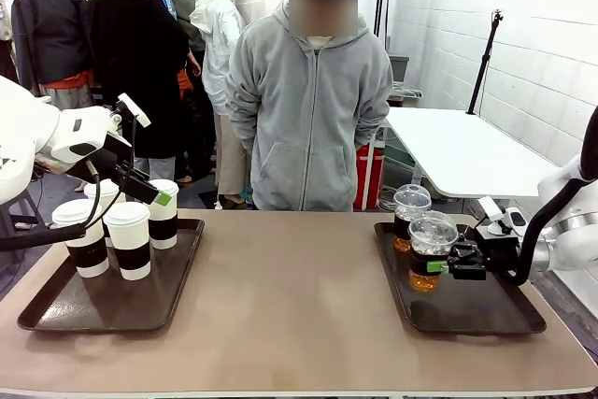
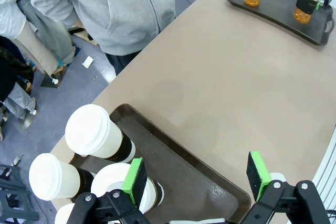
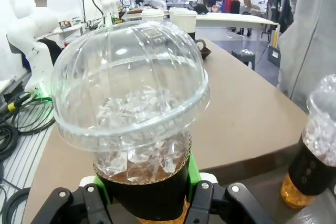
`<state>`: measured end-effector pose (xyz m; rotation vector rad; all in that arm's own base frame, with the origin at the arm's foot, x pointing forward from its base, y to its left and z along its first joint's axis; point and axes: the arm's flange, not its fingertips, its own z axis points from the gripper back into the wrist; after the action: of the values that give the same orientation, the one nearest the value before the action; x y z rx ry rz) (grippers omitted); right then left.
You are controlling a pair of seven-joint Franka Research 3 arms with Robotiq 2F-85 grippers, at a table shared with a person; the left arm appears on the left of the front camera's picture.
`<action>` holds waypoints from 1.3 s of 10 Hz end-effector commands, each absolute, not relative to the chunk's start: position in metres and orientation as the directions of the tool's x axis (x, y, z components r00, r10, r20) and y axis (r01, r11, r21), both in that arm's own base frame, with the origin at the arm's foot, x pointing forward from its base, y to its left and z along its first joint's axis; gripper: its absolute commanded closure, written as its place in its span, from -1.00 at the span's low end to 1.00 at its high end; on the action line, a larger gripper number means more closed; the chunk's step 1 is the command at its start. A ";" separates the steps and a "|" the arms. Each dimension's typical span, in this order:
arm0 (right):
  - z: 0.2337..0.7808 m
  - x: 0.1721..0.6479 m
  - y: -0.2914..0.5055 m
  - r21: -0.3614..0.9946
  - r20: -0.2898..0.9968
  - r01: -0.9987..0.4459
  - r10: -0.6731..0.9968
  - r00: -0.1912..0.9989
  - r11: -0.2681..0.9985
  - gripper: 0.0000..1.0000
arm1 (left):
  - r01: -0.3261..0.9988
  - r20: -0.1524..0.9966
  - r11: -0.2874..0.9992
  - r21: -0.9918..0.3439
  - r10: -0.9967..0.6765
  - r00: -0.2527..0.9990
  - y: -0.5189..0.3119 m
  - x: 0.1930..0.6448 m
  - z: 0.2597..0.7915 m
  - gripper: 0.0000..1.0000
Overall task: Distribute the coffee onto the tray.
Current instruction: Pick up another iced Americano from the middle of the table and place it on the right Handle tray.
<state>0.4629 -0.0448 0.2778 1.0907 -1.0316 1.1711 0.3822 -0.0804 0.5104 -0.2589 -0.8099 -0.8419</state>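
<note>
White arms (image 1: 56,133); black end effectors, green pads (image 2: 135,181)

Front view faces the person (image 1: 313,100) across table (image 1: 290,315), wrist views close, sharing trays

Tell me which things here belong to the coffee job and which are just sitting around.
Job:
white lidded cups
near iced cup, gripped by right hand
far iced cup
left tray
right tray
left hand, open above the cups

Just around:
white side table
</note>
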 end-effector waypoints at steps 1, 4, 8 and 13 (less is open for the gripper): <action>0.275 0.474 -0.053 0.107 0.987 -0.993 0.113 0.111 0.047 -0.23 | 0.752 0.730 0.652 0.098 -0.561 0.391 -0.079 0.384 0.508 -1.00; 0.258 0.480 -0.057 0.135 0.983 -0.989 0.115 0.142 0.064 -0.23 | 0.752 0.730 0.652 0.098 -0.561 0.391 -0.079 0.384 0.508 -1.00; 0.245 0.486 -0.056 0.184 0.977 -0.980 0.098 0.191 0.075 -0.23 | 0.752 0.730 0.652 0.098 -0.561 0.391 -0.079 0.384 0.508 -1.00; 0.247 0.486 -0.054 0.222 0.968 -0.972 0.103 0.229 0.072 -1.00 | 0.752 0.730 0.652 0.098 -0.561 0.391 -0.079 0.384 0.508 -1.00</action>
<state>0.4816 -0.0567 0.2387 1.1605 -0.9873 1.0805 0.3823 -0.0804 0.5104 -0.2589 -0.8098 -0.8419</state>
